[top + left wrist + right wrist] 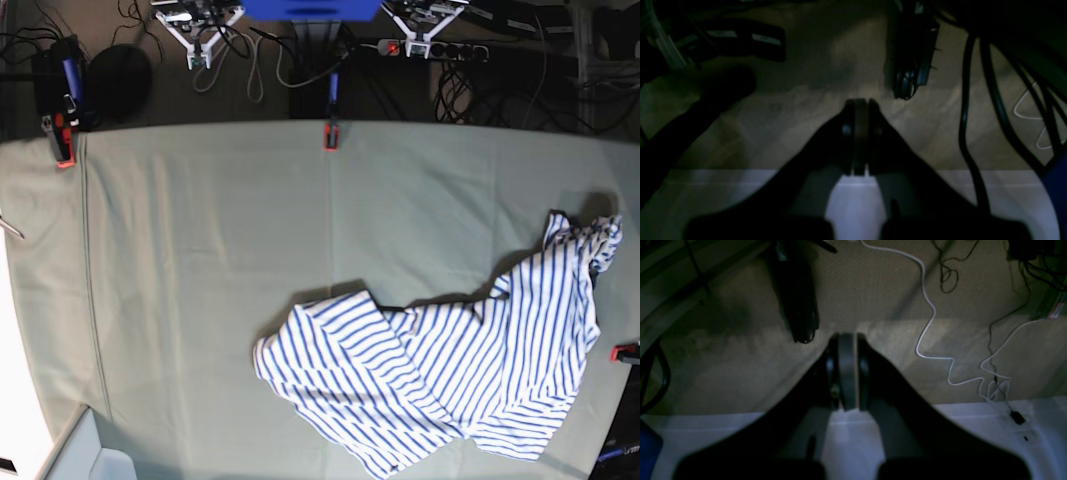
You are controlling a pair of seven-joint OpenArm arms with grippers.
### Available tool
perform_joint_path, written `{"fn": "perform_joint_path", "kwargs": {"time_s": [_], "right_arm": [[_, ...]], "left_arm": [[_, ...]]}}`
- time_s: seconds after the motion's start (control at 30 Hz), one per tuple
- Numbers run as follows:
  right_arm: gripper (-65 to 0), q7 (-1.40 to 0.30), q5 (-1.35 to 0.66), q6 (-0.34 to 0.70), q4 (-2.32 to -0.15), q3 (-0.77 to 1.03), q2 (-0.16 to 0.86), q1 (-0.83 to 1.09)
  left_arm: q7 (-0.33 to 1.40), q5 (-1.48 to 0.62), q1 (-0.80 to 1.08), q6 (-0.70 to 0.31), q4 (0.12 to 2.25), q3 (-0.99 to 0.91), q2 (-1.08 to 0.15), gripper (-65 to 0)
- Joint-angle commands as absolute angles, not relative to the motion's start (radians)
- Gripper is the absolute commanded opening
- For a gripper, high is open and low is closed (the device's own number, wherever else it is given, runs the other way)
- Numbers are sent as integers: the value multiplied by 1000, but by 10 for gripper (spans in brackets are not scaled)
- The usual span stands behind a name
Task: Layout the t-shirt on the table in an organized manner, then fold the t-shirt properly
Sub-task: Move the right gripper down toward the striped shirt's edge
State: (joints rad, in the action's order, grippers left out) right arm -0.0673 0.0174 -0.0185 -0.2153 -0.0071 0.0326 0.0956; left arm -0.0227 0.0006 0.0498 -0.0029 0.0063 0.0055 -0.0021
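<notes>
The t-shirt, white with thin blue stripes, lies crumpled on the table at the near right in the base view, one end bunched near the right edge. Neither wrist view shows it. My left gripper is shut and empty, hanging over a dim brownish floor. My right gripper is also shut and empty, over the same kind of floor. Both grippers show at the top of the base view, and both are away from the shirt.
Red clamps sit at the table's far edge, far left and right edge. Black cables and a white cable lie on the floor. Arm mounts stand behind the table.
</notes>
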Motion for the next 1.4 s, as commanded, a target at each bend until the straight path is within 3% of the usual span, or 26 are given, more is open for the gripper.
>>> {"fn": "perform_joint_path", "kwargs": {"time_s": [0.0, 0.53, 0.67, 0.87, 1.1, 1.37], "right_arm": [[-650, -68, 7, 5, -217, -7, 33, 101], [-650, -64, 5, 5, -226, -5, 35, 145], [-650, -68, 5, 5, -357, -5, 33, 234], [-650, -68, 5, 5, -750, -5, 38, 476], [-650, -143, 2, 5, -1294, 2, 84, 727], [-650, -329, 2, 5, -1890, 56, 101, 874]], "left_arm": [[-21, 7, 56, -2, 5, 7, -2, -648], [-21, 7, 59, -4, 5, 7, -2, -649], [-21, 1, 101, -4, 45, 2, -39, -649], [-15, 1, 352, -4, 453, 1, -88, -649], [-15, -1, 737, -4, 1168, 1, -162, -649], [-15, -1, 932, 1, 1687, -2, -225, -649]]}}
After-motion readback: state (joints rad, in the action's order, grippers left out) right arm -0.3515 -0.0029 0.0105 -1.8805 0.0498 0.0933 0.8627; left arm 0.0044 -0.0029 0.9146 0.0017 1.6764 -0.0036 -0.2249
